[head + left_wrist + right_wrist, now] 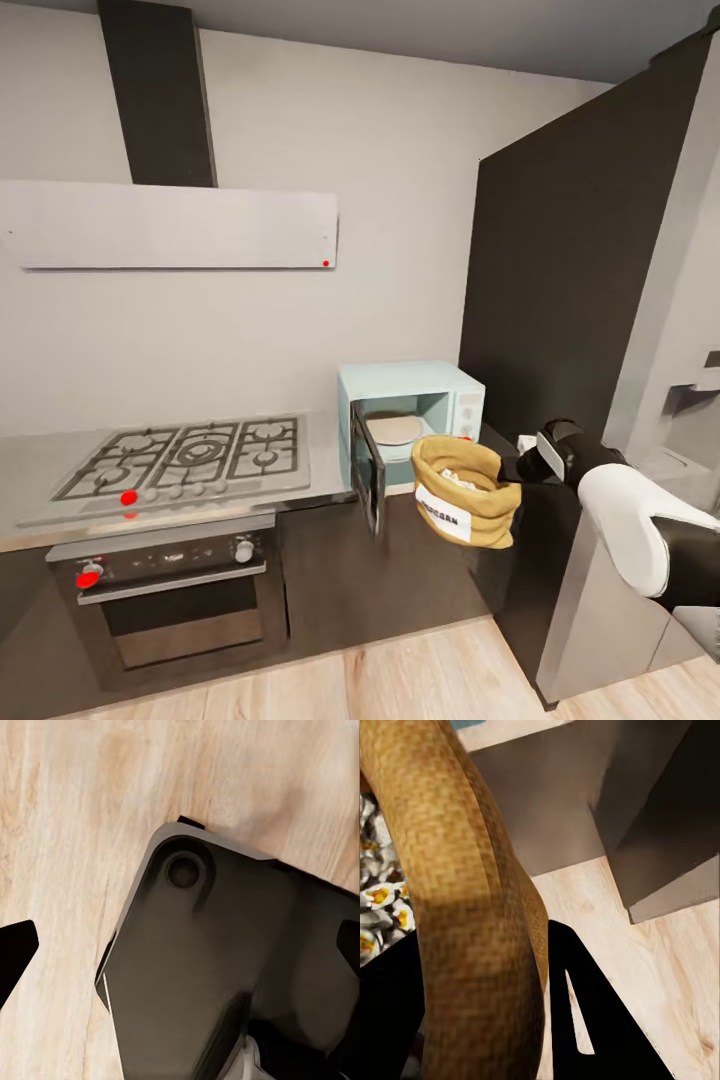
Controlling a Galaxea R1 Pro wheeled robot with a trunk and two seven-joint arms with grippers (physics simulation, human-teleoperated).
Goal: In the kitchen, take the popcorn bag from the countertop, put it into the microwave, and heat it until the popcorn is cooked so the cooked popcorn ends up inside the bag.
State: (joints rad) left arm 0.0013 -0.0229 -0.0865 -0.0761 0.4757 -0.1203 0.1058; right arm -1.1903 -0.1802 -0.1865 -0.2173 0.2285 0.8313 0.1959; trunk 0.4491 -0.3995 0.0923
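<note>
The mint-white microwave point(412, 398) stands on the grey countertop point(322, 462), with its dark glass door point(367, 482) swung open and a round plate point(394, 429) inside. Held in the air just in front of the opening, the tan popcorn bag point(464, 497) is upright and shows its white label. My right gripper point(514, 468) is shut on the bag's rolled rim point(472, 907), one black finger point(592, 1012) on the outside. Whitish popcorn point(379, 907) lies inside the sack. My left gripper point(180, 949) hangs open over the wood floor point(67, 810).
A steel gas hob point(190, 456) sits left of the microwave, above a black oven point(170, 590) with silver knobs. A white hood point(170, 225) hangs on the wall. A tall dark cabinet point(560, 300) and the silver fridge point(680, 330) stand close on the right. The robot's dark base point(225, 967) lies under the left gripper.
</note>
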